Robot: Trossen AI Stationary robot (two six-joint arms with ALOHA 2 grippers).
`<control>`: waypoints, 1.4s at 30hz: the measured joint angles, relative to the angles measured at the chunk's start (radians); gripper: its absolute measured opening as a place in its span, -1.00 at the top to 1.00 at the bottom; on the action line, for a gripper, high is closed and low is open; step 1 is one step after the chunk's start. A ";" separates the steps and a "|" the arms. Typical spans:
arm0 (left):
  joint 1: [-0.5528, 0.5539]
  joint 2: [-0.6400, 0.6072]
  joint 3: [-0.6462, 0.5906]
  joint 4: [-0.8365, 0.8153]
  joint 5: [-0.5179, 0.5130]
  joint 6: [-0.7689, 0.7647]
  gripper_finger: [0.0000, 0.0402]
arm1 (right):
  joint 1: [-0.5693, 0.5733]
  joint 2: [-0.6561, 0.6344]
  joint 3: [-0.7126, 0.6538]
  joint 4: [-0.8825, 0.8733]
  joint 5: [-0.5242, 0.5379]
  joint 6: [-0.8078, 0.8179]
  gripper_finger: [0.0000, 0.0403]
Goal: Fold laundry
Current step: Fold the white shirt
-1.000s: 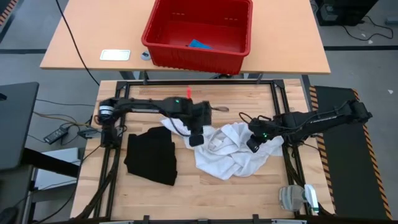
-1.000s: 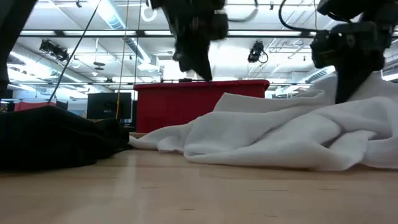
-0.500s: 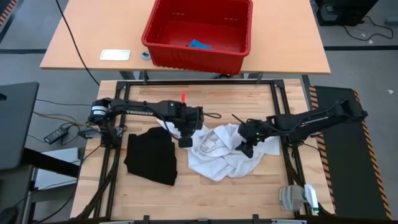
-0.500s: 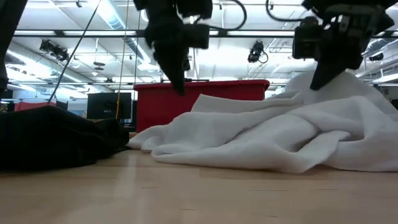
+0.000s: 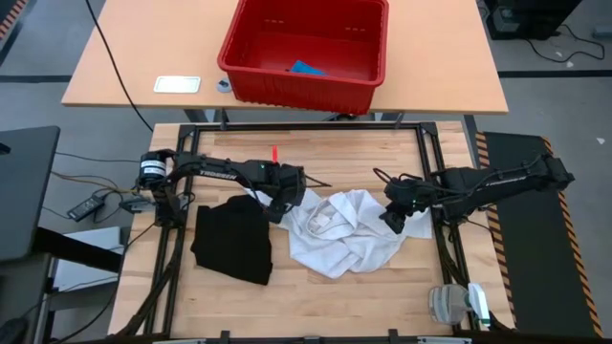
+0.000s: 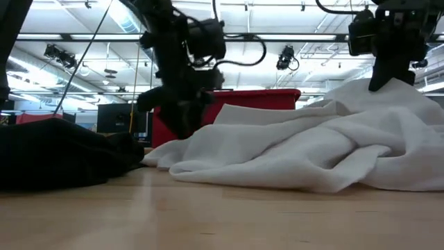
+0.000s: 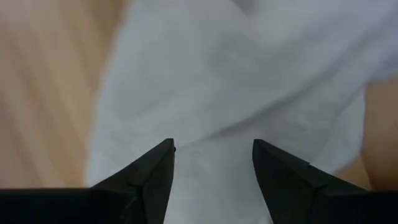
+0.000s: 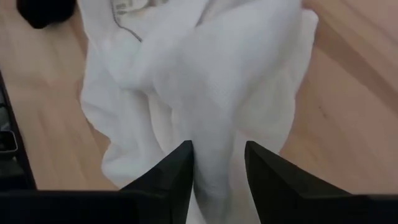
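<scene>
"TROSSEN" lettering just legible on left arm point(image 5: 215, 173) in high view. Small printed tag inside collar of white T-shirt point(image 5: 346, 231), text too small to read.

Red plastic basket point(image 5: 251, 76) on far table point(image 5: 134, 57); holds small bright blue piece point(image 5: 307, 69) against its floor. Flat white card point(image 5: 177, 84) beside basket, blank as far as can be told.

White T-shirt crumpled mid-bench. Black garment point(image 5: 232, 239) bunched just beside it, toward left arm's side.

Left gripper point(image 7: 212, 163) at shirt's near-left edge, fingers spread, white cloth visible between them, nothing pinched.

Right gripper point(image 8: 217, 163) over shirt's opposite edge, fingers parted, white fold lying between them; grip on it cannot be told.
</scene>
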 joint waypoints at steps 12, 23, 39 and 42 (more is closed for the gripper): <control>0.004 0.010 -0.079 0.211 0.009 0.053 0.15 | 0.038 0.048 0.000 0.005 -0.004 0.128 0.25; -0.042 0.090 -0.078 0.248 0.027 0.020 0.70 | 0.044 0.047 0.000 0.128 0.038 0.117 0.25; -0.049 0.045 -0.080 0.169 0.028 -0.323 0.99 | 0.035 0.048 0.010 -0.014 0.272 -0.187 0.25; -0.054 0.026 -0.080 0.128 0.029 -0.404 0.99 | 0.001 0.053 0.040 -0.216 0.406 0.111 0.25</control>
